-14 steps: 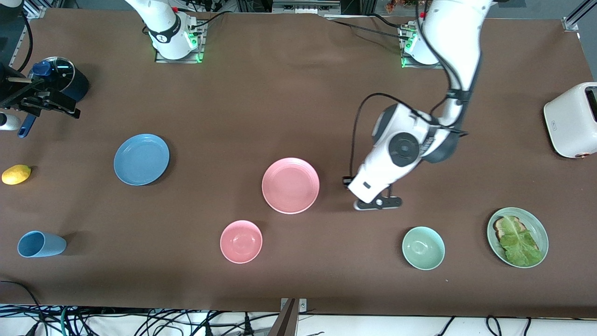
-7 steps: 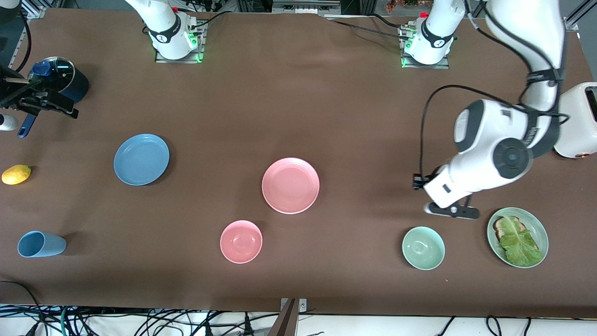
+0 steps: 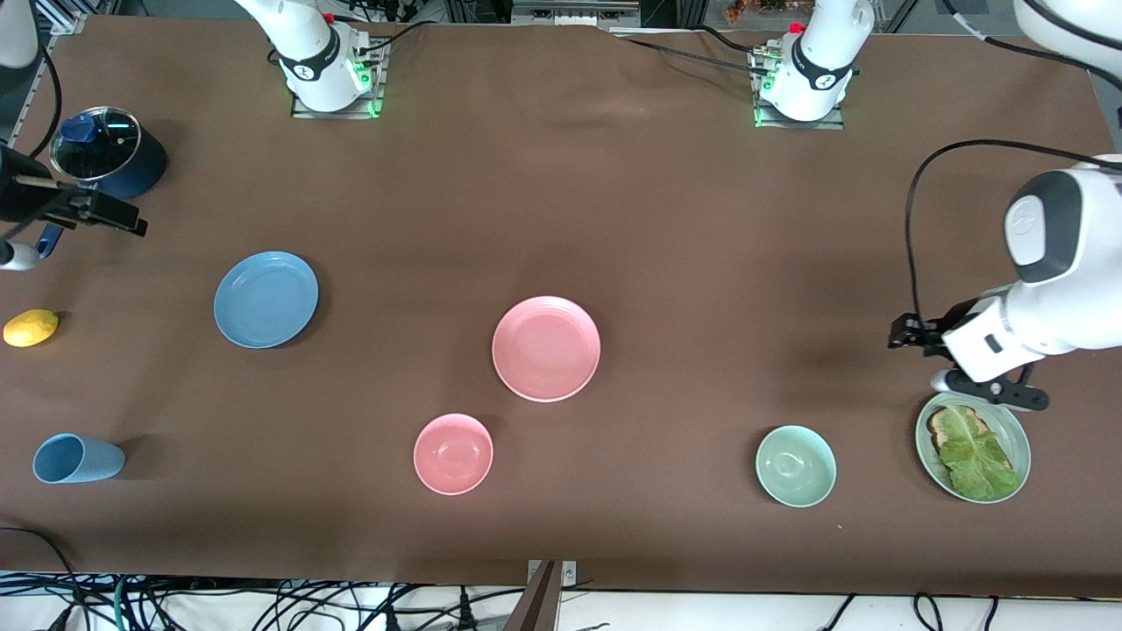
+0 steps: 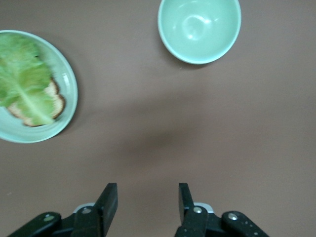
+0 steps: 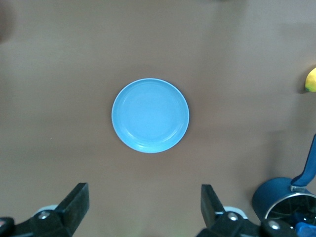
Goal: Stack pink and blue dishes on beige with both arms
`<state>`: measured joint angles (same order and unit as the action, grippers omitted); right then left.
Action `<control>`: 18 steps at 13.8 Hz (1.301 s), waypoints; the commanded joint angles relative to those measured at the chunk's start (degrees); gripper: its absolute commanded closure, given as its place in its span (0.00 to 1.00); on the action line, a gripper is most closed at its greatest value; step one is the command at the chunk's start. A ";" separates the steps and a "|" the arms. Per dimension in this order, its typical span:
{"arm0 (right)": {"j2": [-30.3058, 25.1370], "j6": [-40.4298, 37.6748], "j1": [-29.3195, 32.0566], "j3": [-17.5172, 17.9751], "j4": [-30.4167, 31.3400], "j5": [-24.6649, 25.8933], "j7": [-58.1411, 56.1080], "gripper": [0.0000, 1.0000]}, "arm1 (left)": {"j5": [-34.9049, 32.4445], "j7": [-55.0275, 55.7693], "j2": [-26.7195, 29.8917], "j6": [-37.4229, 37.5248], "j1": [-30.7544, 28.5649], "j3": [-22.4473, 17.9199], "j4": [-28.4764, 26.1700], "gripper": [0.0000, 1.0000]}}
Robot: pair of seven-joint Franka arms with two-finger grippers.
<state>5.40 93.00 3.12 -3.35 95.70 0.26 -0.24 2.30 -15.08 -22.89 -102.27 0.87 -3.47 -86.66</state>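
Front view: at the right arm's end of the table a lidded dark pot (image 3: 107,151) is seen near the base-side edge, with a lemon (image 3: 31,328) and a tipped blue cup (image 3: 77,458) lower down. The right gripper (image 5: 143,207), fingers apart and empty, is held high over the table by the blue plate (image 3: 266,299). The pink plate (image 3: 546,348) lies mid-table, bare, with a pink bowl (image 3: 453,453) nearer the camera. An empty green bowl (image 3: 795,465) and a green plate (image 3: 1017,434) carrying toast (image 3: 944,424) under lettuce (image 3: 980,457) are found near the left arm's end. The left gripper (image 4: 148,203) is shown open and empty by the left wrist view. No beige plate is seen.
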 commanded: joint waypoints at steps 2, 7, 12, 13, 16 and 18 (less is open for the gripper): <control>4.17 6.04 0.49 -0.43 2.65 1.05 -0.03 0.00 | -2.83 -0.12 6.61 4.70 -1.65 1.19 -1.32 0.00; 7.26 18.33 0.84 -2.18 12.12 0.53 -1.08 0.00 | -2.83 0.14 12.94 9.01 -2.89 1.28 -1.40 0.00; 10.84 30.48 1.63 -2.71 19.53 -0.17 -5.64 0.00 | -2.04 0.76 16.63 10.06 -2.89 0.93 -0.52 0.00; 12.52 32.23 2.59 -2.71 19.44 -1.48 -6.70 0.00 | -2.04 1.36 16.99 10.77 -2.89 1.01 -0.53 0.00; 17.09 35.49 5.04 -2.71 19.44 -8.85 -13.89 0.00 | -2.83 6.54 18.22 11.13 -2.18 1.98 -0.44 0.00; 18.85 35.67 6.81 -2.62 19.35 -12.46 -18.12 0.00 | -2.83 6.73 18.67 11.30 -2.18 2.24 -0.53 0.00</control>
<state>22.86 128.10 7.83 -6.47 115.39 -8.58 -14.02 1.05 -9.75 -5.57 -91.81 -1.32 -1.82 -86.66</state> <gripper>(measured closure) 0.000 0.000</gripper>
